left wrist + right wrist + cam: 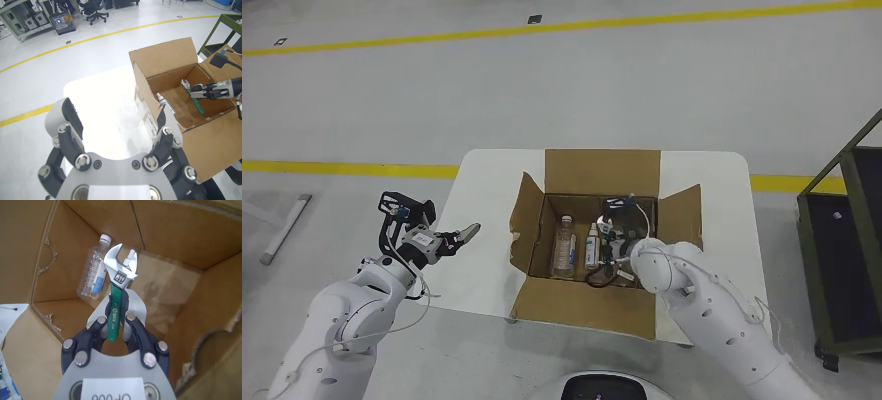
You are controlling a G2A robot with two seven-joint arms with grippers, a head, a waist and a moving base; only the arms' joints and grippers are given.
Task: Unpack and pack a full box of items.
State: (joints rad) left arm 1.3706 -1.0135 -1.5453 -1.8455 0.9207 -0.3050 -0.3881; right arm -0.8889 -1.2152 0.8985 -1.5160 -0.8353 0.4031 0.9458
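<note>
An open cardboard box (587, 300) stands on the white table (482, 200). My right gripper (117, 298) is inside it, shut on a green-handled adjustable wrench (116, 291) held above the box floor; from the left wrist view the wrench (194, 99) hangs tilted in that gripper (197, 93). A clear plastic bottle (93, 275) and a small white spray bottle (161, 99) lie on the box floor (564, 245). My left gripper (113, 111) hangs open and empty over the table, left of the box (166, 62).
The box's flaps (602, 170) stand open on every side. A green metal cart (842, 250) is on the floor to the right of the table. Bare tabletop lies between the left gripper (464, 238) and the box.
</note>
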